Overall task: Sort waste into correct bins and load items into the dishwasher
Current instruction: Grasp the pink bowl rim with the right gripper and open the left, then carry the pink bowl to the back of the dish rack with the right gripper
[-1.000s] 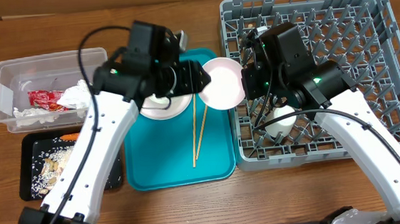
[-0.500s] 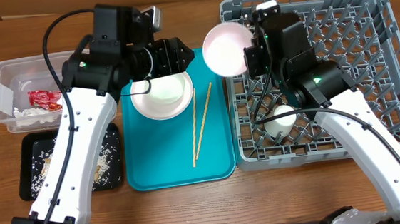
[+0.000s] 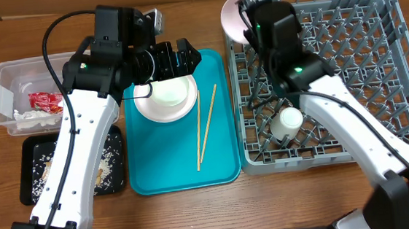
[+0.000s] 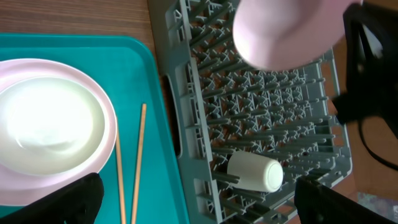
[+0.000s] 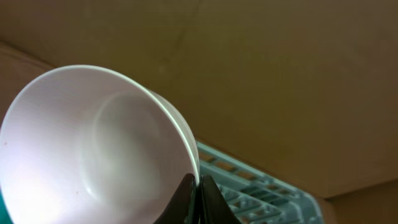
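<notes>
We find the right gripper [image 5: 198, 191] clenched on the rim of a white bowl [image 5: 93, 149], with its two dark fingers pinching the rim edge. The white bowl is held tilted on its side at the far left corner of the dish rack [image 3: 377, 79]. We cannot tell whether it touches the pegs. The left gripper [image 3: 182, 58] hangs over the far part of the teal tray [image 3: 183, 171] with its jaws released and spread wide, grasping nothing. In the left wrist view, the two fingertips [image 4: 81, 199] stand at opposite lower corners. Below this gripper, a second bowl [image 3: 168, 93] sits upright inside a plate [image 3: 153, 115] on the far left part of the teal tray. The chopsticks [image 3: 205, 125] lie just right of the plate. They run near to far, close together at the near end and spreading toward the far end. A cup [image 3: 289, 120] stands upside down among the pegs in the near left part of the dish rack. At the left of the table [image 3: 197, 210], the clear tub [image 3: 1, 86] holds the red wrapper [image 3: 43, 102] and the tissue [image 3: 29, 117]. The black tray [image 3: 31, 190], just near of the clear tub, carries the crumbs [image 3: 48, 171] and is partly covered by the left arm.
</notes>
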`<action>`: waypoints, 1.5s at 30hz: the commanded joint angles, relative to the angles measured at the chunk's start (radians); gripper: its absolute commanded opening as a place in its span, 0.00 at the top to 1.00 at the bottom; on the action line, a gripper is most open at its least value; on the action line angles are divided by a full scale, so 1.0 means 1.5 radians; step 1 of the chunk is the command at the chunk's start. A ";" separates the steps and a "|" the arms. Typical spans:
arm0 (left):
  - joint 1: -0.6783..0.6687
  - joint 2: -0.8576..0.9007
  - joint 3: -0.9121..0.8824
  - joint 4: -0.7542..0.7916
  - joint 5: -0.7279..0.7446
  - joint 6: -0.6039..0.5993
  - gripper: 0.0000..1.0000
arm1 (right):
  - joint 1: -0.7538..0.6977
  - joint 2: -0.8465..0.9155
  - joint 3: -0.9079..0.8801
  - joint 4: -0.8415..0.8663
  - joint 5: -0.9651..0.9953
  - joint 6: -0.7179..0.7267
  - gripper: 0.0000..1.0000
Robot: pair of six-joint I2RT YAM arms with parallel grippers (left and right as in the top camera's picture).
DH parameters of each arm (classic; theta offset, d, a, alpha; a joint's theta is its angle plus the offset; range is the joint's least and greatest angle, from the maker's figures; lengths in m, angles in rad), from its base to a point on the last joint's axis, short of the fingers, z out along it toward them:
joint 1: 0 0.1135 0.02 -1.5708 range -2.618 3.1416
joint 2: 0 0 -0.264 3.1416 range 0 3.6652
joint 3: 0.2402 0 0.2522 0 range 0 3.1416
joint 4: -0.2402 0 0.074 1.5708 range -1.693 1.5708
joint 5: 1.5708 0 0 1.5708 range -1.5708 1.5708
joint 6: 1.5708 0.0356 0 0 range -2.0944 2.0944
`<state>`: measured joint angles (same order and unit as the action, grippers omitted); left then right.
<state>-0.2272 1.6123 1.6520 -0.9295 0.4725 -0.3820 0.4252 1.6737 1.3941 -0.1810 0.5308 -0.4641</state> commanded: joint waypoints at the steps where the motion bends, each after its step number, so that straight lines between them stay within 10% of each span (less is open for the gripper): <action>1: 0.002 -0.006 0.014 -0.002 -0.008 0.013 0.00 | -0.006 0.015 0.000 0.068 0.069 -0.073 0.96; 17: 0.002 -0.006 0.014 -0.003 -0.008 0.013 0.00 | -0.054 0.126 0.000 0.264 0.047 -0.538 0.96; 45: 0.002 -0.006 0.014 -0.003 -0.008 0.013 0.00 | -0.097 0.265 0.000 0.441 -0.040 -0.549 0.96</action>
<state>-0.2272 1.6123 1.6520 -0.9348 0.4671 -0.3820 0.2764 2.0560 1.3891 0.4557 0.4747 -1.2911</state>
